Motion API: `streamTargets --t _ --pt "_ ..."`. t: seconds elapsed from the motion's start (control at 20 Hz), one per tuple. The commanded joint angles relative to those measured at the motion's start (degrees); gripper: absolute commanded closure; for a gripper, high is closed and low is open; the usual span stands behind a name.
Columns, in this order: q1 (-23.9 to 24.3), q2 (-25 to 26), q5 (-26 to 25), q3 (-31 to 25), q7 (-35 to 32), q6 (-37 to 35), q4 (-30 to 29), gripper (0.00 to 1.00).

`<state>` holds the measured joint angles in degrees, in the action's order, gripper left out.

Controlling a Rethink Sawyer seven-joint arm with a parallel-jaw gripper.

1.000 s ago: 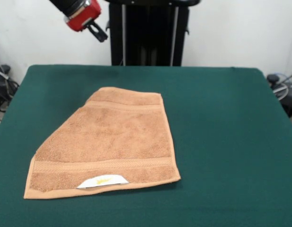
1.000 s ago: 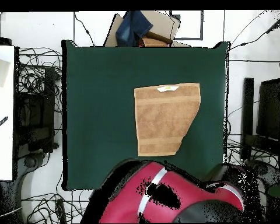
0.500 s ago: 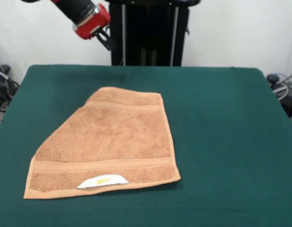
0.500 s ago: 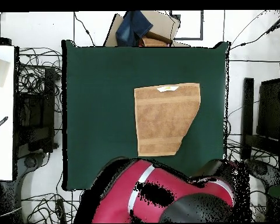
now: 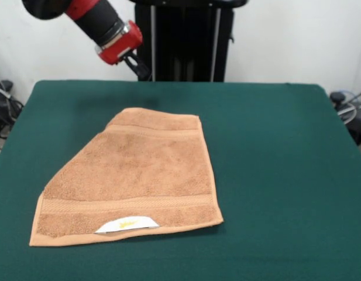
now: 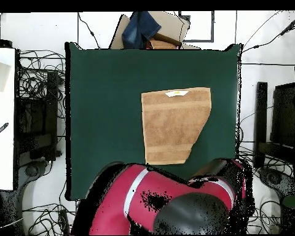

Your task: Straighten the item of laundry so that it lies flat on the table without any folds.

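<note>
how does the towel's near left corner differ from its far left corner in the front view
In the front view the towel's near left corner is a square, hemmed corner. The far left corner is missing: the edge there runs as a long diagonal, as if folded under. The near end is wide, with the white label; the far end is narrow. Both lie flat on the table.

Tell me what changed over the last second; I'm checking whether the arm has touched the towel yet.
Only the arm moved: in the front view the gripper travelled rightward and down toward the table's far edge, above the towel's folded corner. It took hold of nothing. The towel lies exactly as before, one corner folded under.
</note>
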<state>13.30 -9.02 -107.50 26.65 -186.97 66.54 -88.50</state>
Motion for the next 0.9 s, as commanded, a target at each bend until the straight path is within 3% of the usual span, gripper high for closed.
streamTargets --t 0.05,0.5,0.9 --pt "-2.33 3.94 4.62 -7.53 -17.84 -6.19 7.85 1.00" --pt "-3.98 1.38 -0.83 -7.79 -28.78 8.66 12.92 1.00" --pt "-5.73 0.50 -1.71 -6.46 -33.80 14.13 14.80 1.00"
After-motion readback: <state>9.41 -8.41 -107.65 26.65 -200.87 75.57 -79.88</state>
